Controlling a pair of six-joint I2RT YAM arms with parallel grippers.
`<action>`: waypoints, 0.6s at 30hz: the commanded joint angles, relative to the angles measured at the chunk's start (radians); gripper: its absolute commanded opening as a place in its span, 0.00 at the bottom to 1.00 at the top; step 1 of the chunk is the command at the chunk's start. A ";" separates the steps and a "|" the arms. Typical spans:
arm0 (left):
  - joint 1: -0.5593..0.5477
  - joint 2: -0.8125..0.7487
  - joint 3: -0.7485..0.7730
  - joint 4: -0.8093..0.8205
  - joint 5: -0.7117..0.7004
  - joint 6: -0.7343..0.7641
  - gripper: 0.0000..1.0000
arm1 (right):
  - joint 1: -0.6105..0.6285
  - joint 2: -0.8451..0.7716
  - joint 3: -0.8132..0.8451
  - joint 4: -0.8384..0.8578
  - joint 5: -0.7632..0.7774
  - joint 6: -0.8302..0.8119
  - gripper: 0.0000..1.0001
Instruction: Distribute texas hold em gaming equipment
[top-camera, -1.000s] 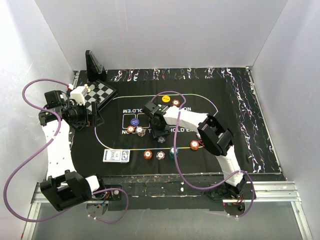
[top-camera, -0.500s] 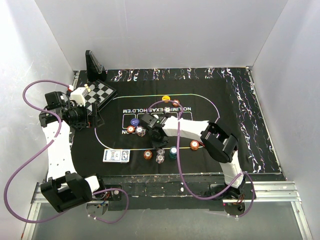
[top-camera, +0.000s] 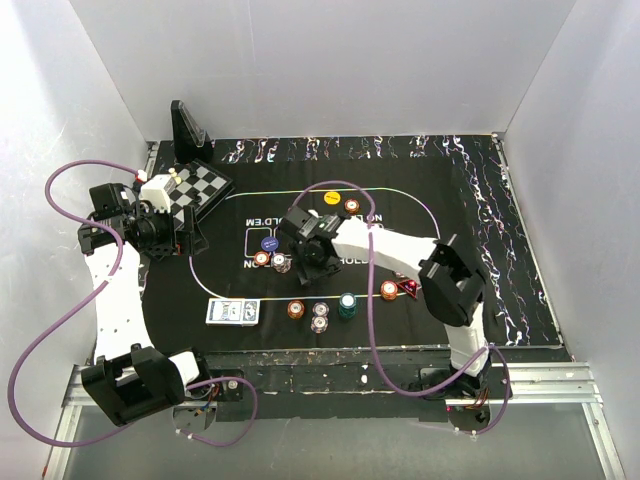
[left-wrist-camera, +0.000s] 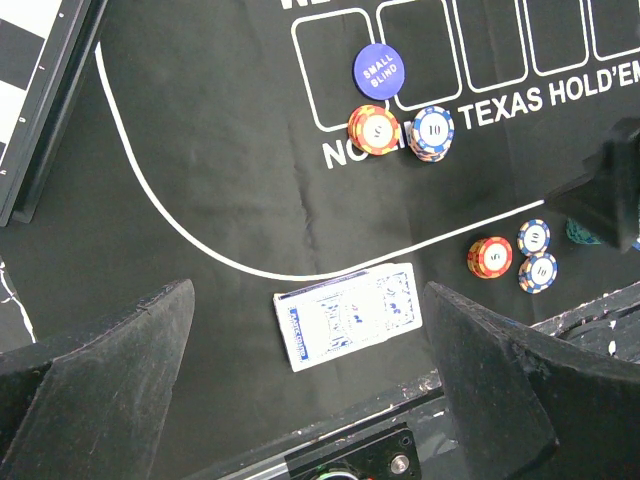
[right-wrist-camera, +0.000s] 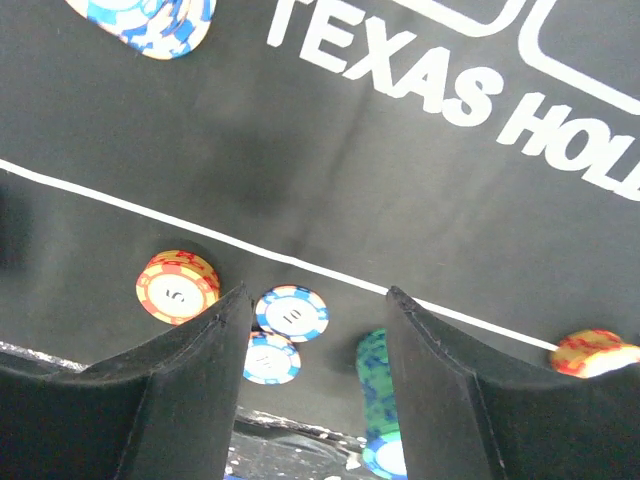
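Just right of the card deck (top-camera: 232, 312), past a short stack of orange chips (top-camera: 296, 309), two white chips (top-camera: 320, 309) lie touching or nearly so, with a teal stack (top-camera: 346, 304) next along, farther from the deck. The right fingers (right-wrist-camera: 180, 380) hang behind that row, part open and holding nothing. The left fingers (left-wrist-camera: 100, 390) look down on the deck, spread wide and empty.

The likely trouble is the tall teal stack: a low sideways sweep by the right fingers could tip it or scatter the white chips. The purple cable (top-camera: 371, 300), trailing past the stack on the side away from the deck, could also drag pieces.

A second ago only one white chip lay in that row, and the right fingers were lower, over a chip.
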 joint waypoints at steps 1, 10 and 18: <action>-0.002 -0.031 -0.001 0.006 0.003 0.010 1.00 | -0.036 -0.119 0.048 -0.091 0.065 -0.037 0.65; -0.002 -0.028 -0.013 0.011 0.018 0.003 1.00 | -0.037 -0.282 -0.174 -0.112 0.030 -0.023 0.77; -0.002 -0.020 -0.010 0.015 0.023 -0.005 1.00 | -0.034 -0.324 -0.286 -0.075 -0.004 0.004 0.78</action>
